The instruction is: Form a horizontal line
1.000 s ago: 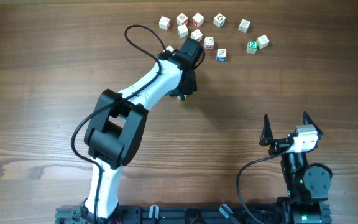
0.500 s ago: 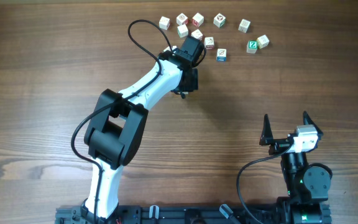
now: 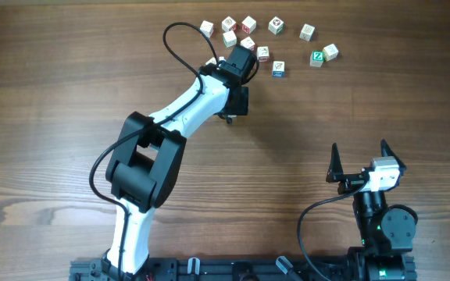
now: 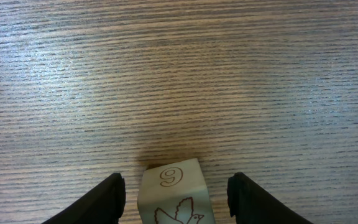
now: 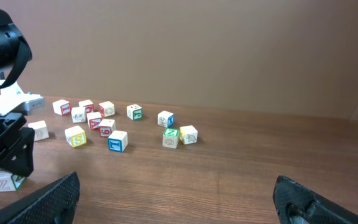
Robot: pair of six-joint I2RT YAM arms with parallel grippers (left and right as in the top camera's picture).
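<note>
My left gripper (image 3: 236, 108) is open, low over the table just in front of the cube cluster. In the left wrist view a whitish wooden cube (image 4: 174, 194) with a brown-red "9" and a bird drawing sits between the spread fingers (image 4: 176, 190), with a gap on each side. The overhead view hides this cube under the gripper. In the right wrist view a cube (image 5: 2, 181) shows below the left gripper. No touching row of three cubes shows in any view. My right gripper (image 3: 359, 162) is open and empty at the near right.
Several loose letter cubes lie scattered at the far middle, among them a green-lettered one (image 3: 316, 57), a blue one (image 3: 278, 69) and a red-marked one (image 3: 247, 44). They also show in the right wrist view (image 5: 118, 140). The left arm's cable (image 3: 180, 39) loops near them.
The left gripper has shifted slightly farther away toward the cube cluster. The right arm has not moved.
</note>
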